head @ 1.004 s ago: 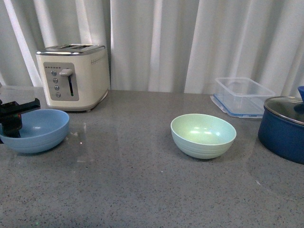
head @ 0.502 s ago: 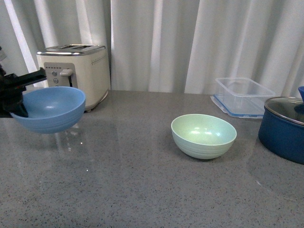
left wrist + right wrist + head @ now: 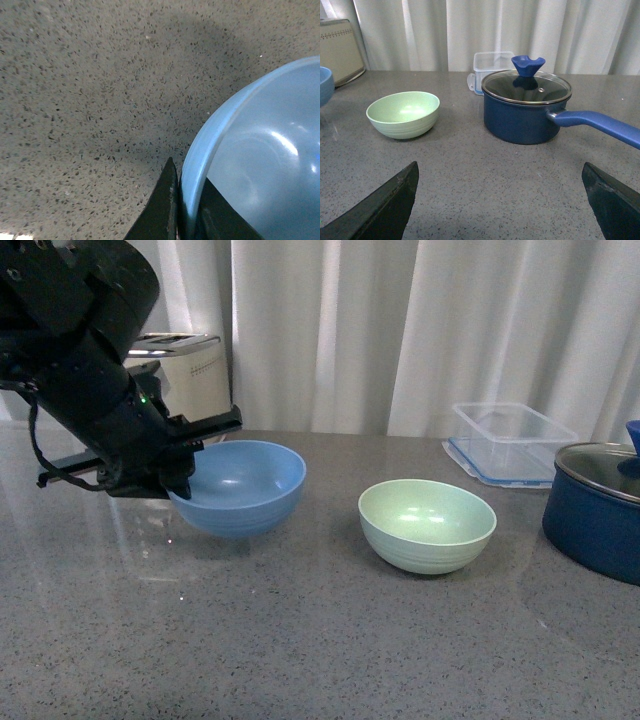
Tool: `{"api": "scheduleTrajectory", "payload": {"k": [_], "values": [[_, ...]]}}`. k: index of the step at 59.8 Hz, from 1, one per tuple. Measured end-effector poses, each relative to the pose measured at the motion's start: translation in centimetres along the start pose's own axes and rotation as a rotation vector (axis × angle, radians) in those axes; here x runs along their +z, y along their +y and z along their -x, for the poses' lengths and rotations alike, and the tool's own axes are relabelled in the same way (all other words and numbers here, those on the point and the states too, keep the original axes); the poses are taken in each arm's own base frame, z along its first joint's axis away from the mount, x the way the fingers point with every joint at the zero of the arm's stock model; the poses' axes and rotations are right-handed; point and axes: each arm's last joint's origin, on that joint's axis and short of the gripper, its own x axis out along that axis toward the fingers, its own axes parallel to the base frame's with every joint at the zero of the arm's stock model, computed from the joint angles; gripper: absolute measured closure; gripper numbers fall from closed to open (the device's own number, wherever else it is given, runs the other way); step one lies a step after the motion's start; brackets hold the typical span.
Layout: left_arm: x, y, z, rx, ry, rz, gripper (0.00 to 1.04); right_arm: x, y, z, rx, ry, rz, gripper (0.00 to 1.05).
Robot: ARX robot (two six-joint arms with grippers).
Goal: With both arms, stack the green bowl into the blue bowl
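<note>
My left gripper (image 3: pixel 186 466) is shut on the left rim of the light blue bowl (image 3: pixel 240 485), holding it upright low over the counter, left of the green bowl (image 3: pixel 427 525). I cannot tell whether its base touches the counter. In the left wrist view the two dark fingers pinch the blue bowl's (image 3: pixel 260 165) rim, one inside and one outside, at the left gripper (image 3: pixel 187 200). The pale green bowl (image 3: pixel 403 114) sits alone on the grey counter. My right gripper (image 3: pixel 499 170) is open over bare counter, well short of the green bowl; it does not show in the front view.
A cream toaster (image 3: pixel 190 365) stands at the back left, partly behind my left arm. A clear plastic container (image 3: pixel 512 440) sits at the back right. A dark navy pot with a glass lid (image 3: pixel 527 107) stands right of the green bowl, its long handle (image 3: pixel 600 125) pointing right.
The left arm lifted the blue bowl from the far left and carried it right, towards the green bowl. The green bowl stayed put.
</note>
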Motion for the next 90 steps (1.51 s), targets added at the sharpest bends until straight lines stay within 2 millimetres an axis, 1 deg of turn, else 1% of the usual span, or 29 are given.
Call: {"api": "scheduleTrajectory", "payload": {"k": [11, 15, 23, 27, 29, 32, 34, 35, 41, 45, 46, 48, 49, 52, 55, 56, 60, 61, 63, 65, 67, 69, 72, 76, 80, 81, 83, 85, 90], "values": [[-0.6, -1.1, -2.3, 0.009, 0.041, 0.003, 1.01, 0.0, 0.0, 0.0, 0.000, 0.000, 0.000, 0.10], [-0.8, -1.5, -2.7, 0.009, 0.049, 0.002, 1.01, 0.0, 0.0, 0.0, 0.000, 0.000, 0.000, 0.10], [-0.8, -2.2, -2.8, 0.006, 0.051, -0.004, 1.00, 0.0, 0.0, 0.0, 0.000, 0.000, 0.000, 0.10], [-1.0, -2.5, -2.8, -0.006, 0.058, -0.010, 0.89, 0.0, 0.0, 0.0, 0.000, 0.000, 0.000, 0.10], [-1.0, -2.6, -2.7, -0.016, 0.062, -0.013, 0.82, 0.0, 0.0, 0.0, 0.000, 0.000, 0.000, 0.10], [-1.1, -2.8, -2.7, -0.015, 0.062, -0.018, 0.75, 0.0, 0.0, 0.0, 0.000, 0.000, 0.000, 0.10], [-1.0, -3.0, -2.4, -0.023, 0.061, -0.025, 0.66, 0.0, 0.0, 0.0, 0.000, 0.000, 0.000, 0.10], [-1.0, -3.0, -2.3, -0.023, 0.058, -0.029, 0.64, 0.0, 0.0, 0.0, 0.000, 0.000, 0.000, 0.10], [-0.2, -3.2, -0.5, -0.041, 0.021, -0.069, 0.48, 0.0, 0.0, 0.0, 0.000, 0.000, 0.000, 0.10], [0.7, -3.3, 1.5, -0.060, -0.031, -0.095, 0.38, 0.0, 0.0, 0.0, 0.000, 0.000, 0.000, 0.10], [1.0, -3.2, 2.3, -0.062, -0.055, -0.109, 0.34, 0.0, 0.0, 0.0, 0.000, 0.000, 0.000, 0.10], [1.3, -3.2, 3.1, -0.068, -0.079, -0.118, 0.30, 0.0, 0.0, 0.0, 0.000, 0.000, 0.000, 0.10], [1.6, -3.0, 4.1, -0.074, -0.104, -0.128, 0.27, 0.0, 0.0, 0.0, 0.000, 0.000, 0.000, 0.10], [2.0, -2.7, 6.0, -0.076, -0.167, -0.157, 0.20, 0.0, 0.0, 0.0, 0.000, 0.000, 0.000, 0.10], [2.3, -2.1, 9.1, -0.089, -0.289, -0.202, 0.09, 0.0, 0.0, 0.0, 0.000, 0.000, 0.000, 0.10], [2.2, -1.7, 10.7, -0.114, -0.348, -0.226, 0.05, 0.0, 0.0, 0.0, 0.000, 0.000, 0.000, 0.10], [1.2, -0.4, 15.0, -0.143, -0.551, -0.297, 0.07, 0.0, 0.0, 0.0, 0.000, 0.000, 0.000, 0.10], [1.1, -0.2, 15.5, -0.154, -0.574, -0.299, 0.07, 0.0, 0.0, 0.0, 0.000, 0.000, 0.000, 0.10], [0.0, 0.6, 17.9, -0.178, -0.676, -0.312, 0.08, 0.0, 0.0, 0.0, 0.000, 0.000, 0.000, 0.10], [-0.8, 1.2, 19.4, -0.122, -0.759, -0.289, 0.15, 0.0, 0.0, 0.0, 0.000, 0.000, 0.000, 0.10], [-1.7, 2.0, 20.4, -0.080, -0.815, -0.266, 0.22, 0.0, 0.0, 0.0, 0.000, 0.000, 0.000, 0.10], [-2.6, 2.6, 20.5, -0.072, -0.834, -0.262, 0.28, 0.0, 0.0, 0.0, 0.000, 0.000, 0.000, 0.10], [-4.6, 3.8, 20.1, -0.058, -0.836, -0.260, 0.38, 0.0, 0.0, 0.0, 0.000, 0.000, 0.000, 0.10], [-7.9, 5.4, 18.8, -0.054, -0.804, -0.274, 0.56, 0.0, 0.0, 0.0, 0.000, 0.000, 0.000, 0.10], [-10.2, 6.5, 17.6, -0.056, -0.765, -0.287, 0.71, 0.0, 0.0, 0.0, 0.000, 0.000, 0.000, 0.10], [-10.5, 6.6, 17.4, -0.054, -0.758, -0.288, 0.72, 0.0, 0.0, 0.0, 0.000, 0.000, 0.000, 0.10], [-11.7, 7.3, 16.9, -0.040, -0.738, -0.286, 0.80, 0.0, 0.0, 0.0, 0.000, 0.000, 0.000, 0.10], [-12.4, 7.8, 16.8, -0.031, -0.734, -0.284, 0.85, 0.0, 0.0, 0.0, 0.000, 0.000, 0.000, 0.10], [-13.7, 8.5, 17.1, -0.033, -0.753, -0.281, 0.99, 0.0, 0.0, 0.0, 0.000, 0.000, 0.000, 0.10]]}}
